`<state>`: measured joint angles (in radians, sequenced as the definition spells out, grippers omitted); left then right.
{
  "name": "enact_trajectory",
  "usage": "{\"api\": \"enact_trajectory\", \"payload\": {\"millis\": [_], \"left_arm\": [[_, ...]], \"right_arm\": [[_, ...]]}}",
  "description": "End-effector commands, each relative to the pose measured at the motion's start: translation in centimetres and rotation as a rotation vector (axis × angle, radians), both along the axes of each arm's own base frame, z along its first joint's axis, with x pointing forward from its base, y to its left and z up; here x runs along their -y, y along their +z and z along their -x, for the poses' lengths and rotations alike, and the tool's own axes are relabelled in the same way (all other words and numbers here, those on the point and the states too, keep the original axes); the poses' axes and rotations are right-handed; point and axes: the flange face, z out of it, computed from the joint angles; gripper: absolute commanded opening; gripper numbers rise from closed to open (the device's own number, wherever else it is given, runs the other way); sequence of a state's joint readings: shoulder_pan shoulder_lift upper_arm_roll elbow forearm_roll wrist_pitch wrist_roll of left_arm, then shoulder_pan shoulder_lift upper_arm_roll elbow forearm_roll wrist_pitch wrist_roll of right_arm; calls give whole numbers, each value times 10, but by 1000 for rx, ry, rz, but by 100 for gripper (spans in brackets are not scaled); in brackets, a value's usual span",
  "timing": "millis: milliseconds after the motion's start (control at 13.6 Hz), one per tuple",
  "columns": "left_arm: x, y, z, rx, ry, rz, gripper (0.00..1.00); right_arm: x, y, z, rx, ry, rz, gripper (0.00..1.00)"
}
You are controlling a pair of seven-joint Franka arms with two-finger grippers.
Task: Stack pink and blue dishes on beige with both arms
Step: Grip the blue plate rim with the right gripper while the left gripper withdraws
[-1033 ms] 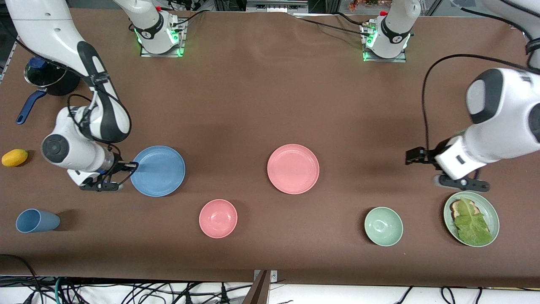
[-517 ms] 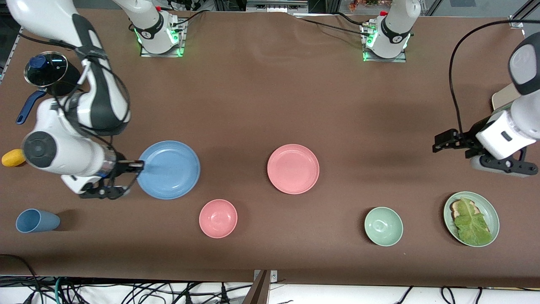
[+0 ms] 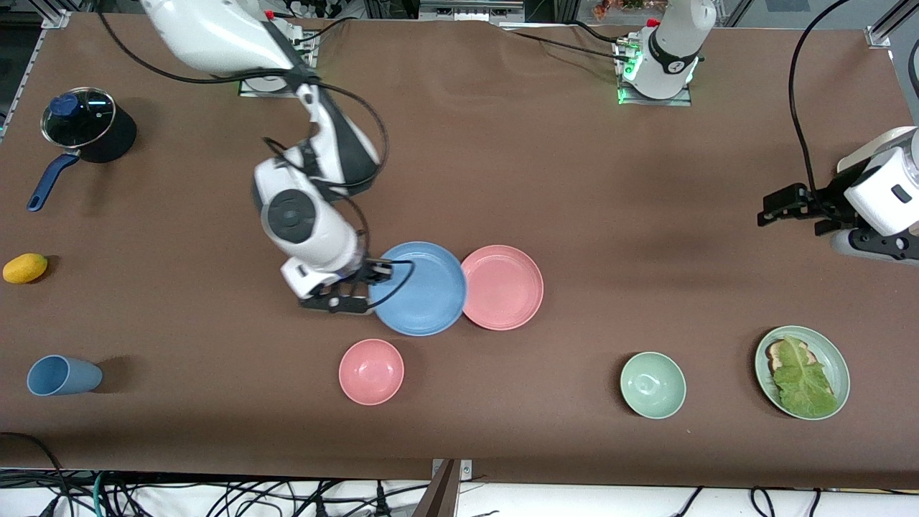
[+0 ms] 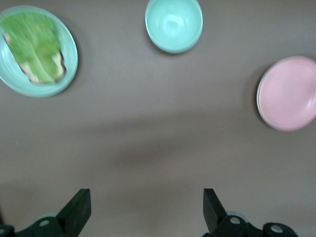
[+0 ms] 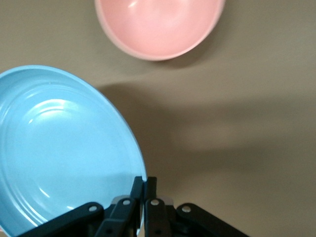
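Brown cloth covers the whole tabletop (image 3: 546,165), matte and faintly rippled near the robot bases, and a tangle of black cables hangs under its nearest edge. Closest to the front camera sits a row of dishes: a blue cup (image 3: 63,375) lying on its side toward the right arm's end, a small pink bowl (image 3: 371,371), a pale green bowl (image 3: 652,385), and a pale green plate (image 3: 802,372) carrying toast under a lettuce leaf toward the left arm's end.

Farther back, near the middle of the cloth, the pink plate (image 3: 506,287) lies flat. The blue plate (image 3: 422,288) is pinched by its rim in the right gripper (image 3: 379,273), whose fingers are clamped tight on the plate's edge; in the right wrist view the plate is clear of the cloth and casts a shadow on it. From the front, its edge overlaps the pink plate's rim on the side toward the right arm. A yellow lemon (image 3: 25,268) rests at the right arm's end of the table.

Farther still, the left gripper (image 3: 768,208) hangs over bare cloth at the left arm's end with its fingers spread wide and nothing between them, the arm waiting. A black saucepan (image 3: 87,134) with a glass lid and a blue handle stands near the right arm's end. Both bases are bolted along the farthest edge, lit green, with metal framing past them.
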<state>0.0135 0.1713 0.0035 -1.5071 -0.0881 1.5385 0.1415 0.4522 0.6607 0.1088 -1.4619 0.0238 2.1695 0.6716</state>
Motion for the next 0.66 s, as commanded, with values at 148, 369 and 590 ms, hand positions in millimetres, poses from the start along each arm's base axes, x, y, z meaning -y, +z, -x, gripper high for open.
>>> {"api": "enact_trajectory", "payload": {"millis": [148, 369, 590], "left_arm": [[-1, 5, 11, -49, -39, -64, 100], [-2, 53, 7, 52, -28, -75, 100], [-2, 67, 8, 81, -24, -74, 100]], "right_arm": [[-86, -14, 24, 33, -152, -64, 0], [-120, -27, 46, 42, -195, -82, 0], [-130, -43, 50, 41, -202, -83, 0]]}}
